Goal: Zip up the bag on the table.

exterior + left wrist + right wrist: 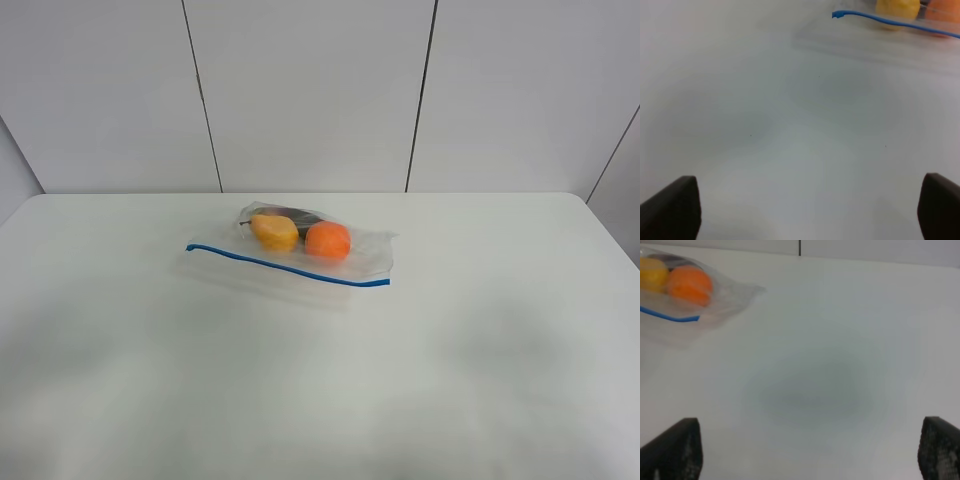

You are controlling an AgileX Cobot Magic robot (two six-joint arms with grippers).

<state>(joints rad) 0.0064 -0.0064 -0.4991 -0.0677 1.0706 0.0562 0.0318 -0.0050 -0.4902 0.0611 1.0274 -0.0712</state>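
The clear plastic bag lies flat on the white table, a little behind its middle. A yellow fruit, an orange fruit and a dark one behind them show through it. Its blue zip strip runs along the near edge. Neither gripper shows in the exterior high view. In the left wrist view the left gripper is open over bare table, well short of the strip's end. In the right wrist view the right gripper is open, far from the bag.
A pale panelled wall stands behind the table's far edge. The table's right rear corner is rounded.
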